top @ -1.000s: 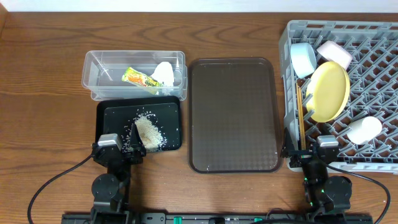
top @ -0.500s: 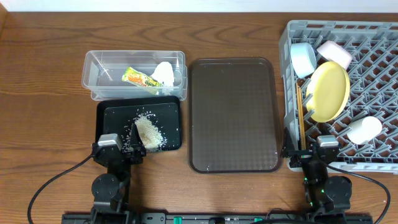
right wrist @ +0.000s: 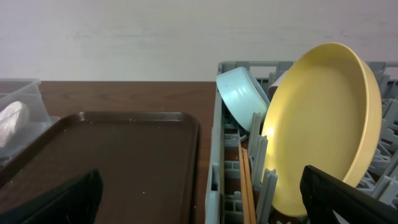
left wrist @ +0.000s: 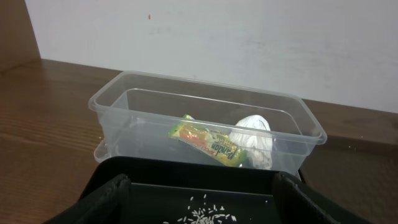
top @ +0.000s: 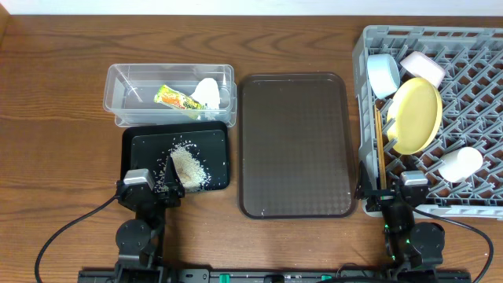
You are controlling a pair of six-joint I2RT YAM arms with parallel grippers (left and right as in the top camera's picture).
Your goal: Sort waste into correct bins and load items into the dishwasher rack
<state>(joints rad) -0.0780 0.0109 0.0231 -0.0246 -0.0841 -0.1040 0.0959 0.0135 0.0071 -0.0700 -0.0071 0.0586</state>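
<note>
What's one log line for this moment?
clear tub: wrapper, paper wad | black tray: rice | rack: plate, blue bowl, white bowl, cup, chopsticks | left gripper, right gripper: open
</note>
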